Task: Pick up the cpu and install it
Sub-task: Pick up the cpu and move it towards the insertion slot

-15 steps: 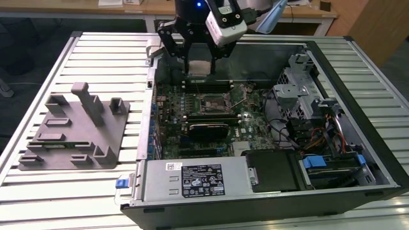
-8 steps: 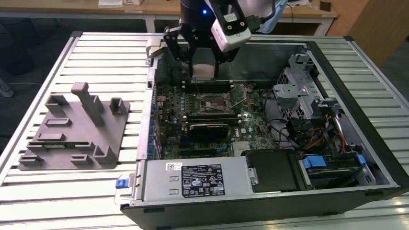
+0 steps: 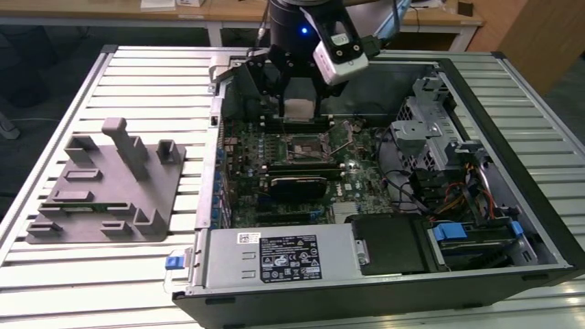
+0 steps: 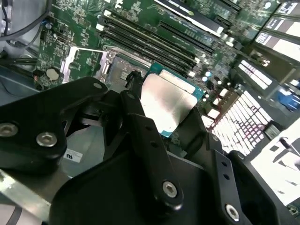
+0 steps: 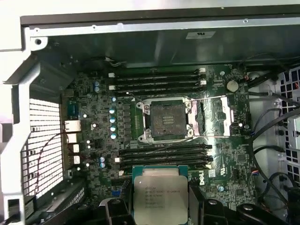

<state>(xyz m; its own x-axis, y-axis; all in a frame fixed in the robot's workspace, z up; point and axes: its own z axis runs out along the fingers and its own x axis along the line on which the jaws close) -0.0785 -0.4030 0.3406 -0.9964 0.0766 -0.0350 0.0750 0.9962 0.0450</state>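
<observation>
While hanging over the open computer case (image 3: 512, 226), grips the cpu (image 5: 161, 197) by two opposite edges in the tool (image 5: 161, 212), closed in only as far as the chip's width allows. Holds the chip flat, pale metal top turned toward both wrist views, above the motherboard (image 5: 225, 154) and, as far as can be judged, not touching it. Sits short of the socket (image 5: 165, 119) in the first wrist view, with a bank of black memory slots (image 5: 161, 154) lying between. Leaves the socket bare, with its retention frame (image 5: 213, 115) swung open to one side. Counts, on this evidence, as picked up and brought inside the case. Not yet lined up over the socket, not yet seated, not yet released. Elsewhere, at the exterior view's left: grey tray (image 3: 101, 185) with upright blocks, resting on the slatted surface (image 3: 137, 68) well apart from the case.
</observation>
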